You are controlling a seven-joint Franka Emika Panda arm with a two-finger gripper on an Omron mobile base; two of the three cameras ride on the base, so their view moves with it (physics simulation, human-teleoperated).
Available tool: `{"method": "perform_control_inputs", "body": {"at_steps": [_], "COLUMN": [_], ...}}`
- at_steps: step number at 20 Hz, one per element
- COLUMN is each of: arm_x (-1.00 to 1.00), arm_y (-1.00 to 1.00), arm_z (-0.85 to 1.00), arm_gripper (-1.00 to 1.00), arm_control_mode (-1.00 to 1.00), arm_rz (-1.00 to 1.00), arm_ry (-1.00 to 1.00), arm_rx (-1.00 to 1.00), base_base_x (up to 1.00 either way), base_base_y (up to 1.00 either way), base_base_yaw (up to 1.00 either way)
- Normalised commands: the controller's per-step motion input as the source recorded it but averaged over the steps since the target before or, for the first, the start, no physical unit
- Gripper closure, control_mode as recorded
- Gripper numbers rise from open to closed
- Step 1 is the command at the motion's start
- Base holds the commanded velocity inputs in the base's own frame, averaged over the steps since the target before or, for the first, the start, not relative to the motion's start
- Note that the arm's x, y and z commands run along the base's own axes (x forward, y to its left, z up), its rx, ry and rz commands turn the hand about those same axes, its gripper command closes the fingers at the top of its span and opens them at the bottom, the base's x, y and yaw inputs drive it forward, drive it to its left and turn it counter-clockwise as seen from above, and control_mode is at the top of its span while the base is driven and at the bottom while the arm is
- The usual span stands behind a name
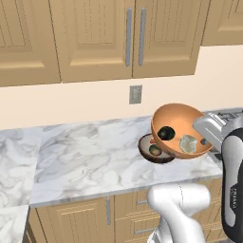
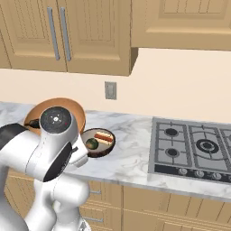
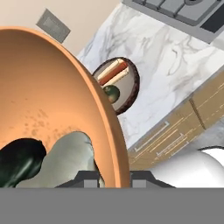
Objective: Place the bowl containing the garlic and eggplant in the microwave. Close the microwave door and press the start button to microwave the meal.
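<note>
Up in the air over the counter (image 1: 85, 161): orange bowl (image 1: 178, 124), tipped, black eggplant (image 1: 166, 133) on the left, pale garlic (image 1: 188, 143) on the right. Pinched by its right rim in the nearly closed gripper (image 3: 114, 177). No microwave anywhere near yet.

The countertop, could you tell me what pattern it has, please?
White marble with grey veining on the countertop, clearest in the left base view.

txt: none legible | arm (image 1: 233, 190) marking: too blurred to read
</note>
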Motion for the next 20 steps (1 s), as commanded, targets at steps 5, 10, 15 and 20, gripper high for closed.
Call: {"method": "perform_control_inputs", "body": {"at_steps": [5, 10, 15, 20], "arm_x": [0.00, 0.00, 0.00, 0.00], "arm_y": [0.00, 0.00, 0.00, 0.00], "arm_z": [0.00, 0.00, 0.00, 0.00], "arm_gripper": [1.00, 1.00, 1.00, 1.00], "arm_control_mode": [1.00, 1.00, 1.00, 1.00], "arm_rz": [0.00, 0.00, 0.00, 0.00], "arm_ry": [0.00, 0.00, 0.00, 0.00], "arm_rx": [0.00, 0.00, 0.00, 0.00], "base_base_x": [-0.79, -0.47, 0.00, -0.06], "base_base_y": [-0.14, -0.44, -0.65, -0.66], "base_base_yaw": [0.00, -0.19, -0.44, -0.49]}}
